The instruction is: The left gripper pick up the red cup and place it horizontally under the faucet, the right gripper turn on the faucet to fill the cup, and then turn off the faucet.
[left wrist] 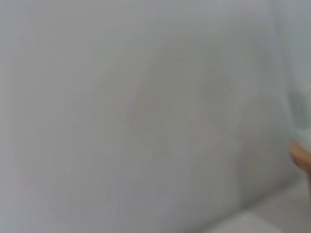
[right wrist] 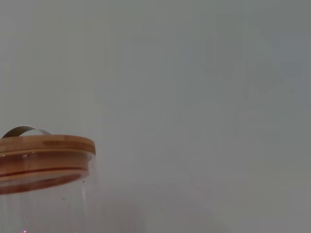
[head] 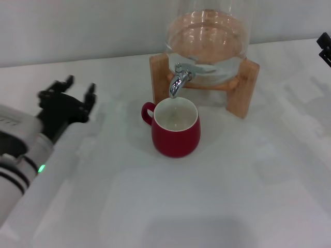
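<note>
The red cup (head: pixel 176 135) stands upright on the white table, its mouth right under the spout of the chrome faucet (head: pixel 179 78) and its handle pointing left. My left gripper (head: pixel 78 93) hovers well to the left of the cup, open, with nothing between its fingers. Only a black tip of my right gripper (head: pixel 325 47) shows at the far right edge, away from the faucet. Neither wrist view shows the cup or the faucet.
The faucet sticks out of a glass water jar (head: pixel 207 36) resting on a wooden stand (head: pixel 247 88) at the back. The jar's wooden lid (right wrist: pixel 46 156) shows in the right wrist view. A white wall rises behind the table.
</note>
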You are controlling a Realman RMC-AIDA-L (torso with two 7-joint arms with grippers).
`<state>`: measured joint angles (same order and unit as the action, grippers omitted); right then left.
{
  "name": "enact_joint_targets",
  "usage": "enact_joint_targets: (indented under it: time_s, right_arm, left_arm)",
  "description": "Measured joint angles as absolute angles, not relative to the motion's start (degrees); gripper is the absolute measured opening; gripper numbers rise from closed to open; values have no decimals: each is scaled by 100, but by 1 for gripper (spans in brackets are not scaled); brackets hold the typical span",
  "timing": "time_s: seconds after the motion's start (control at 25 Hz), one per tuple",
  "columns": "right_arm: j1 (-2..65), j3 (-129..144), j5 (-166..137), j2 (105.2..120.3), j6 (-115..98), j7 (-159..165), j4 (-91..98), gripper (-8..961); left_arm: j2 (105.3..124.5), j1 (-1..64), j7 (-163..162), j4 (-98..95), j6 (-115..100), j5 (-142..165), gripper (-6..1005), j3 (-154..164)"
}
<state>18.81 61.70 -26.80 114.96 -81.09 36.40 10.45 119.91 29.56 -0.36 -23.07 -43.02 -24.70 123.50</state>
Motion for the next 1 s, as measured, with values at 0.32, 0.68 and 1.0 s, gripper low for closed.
enact_joint_targets:
  time_s: [0.32,0.68,1.0]
  right_arm:
    - [1881,6170,-2680,11496,-8123,3646,1046,868]
    - [1855,6514,-2681,11496,-8300,3852,1042,868]
    - [1761,6745,-2681,11496,-8576,3871,1007,868]
  left_arm:
    - [11982,2611,-36,-2310,-4920,-2703,490,12056]
    - [11965,2350,-31,-2260,-5303,-3009,490,11850]
    - [11961,2138,-55,-2190,-5820,-3099,490,11759]
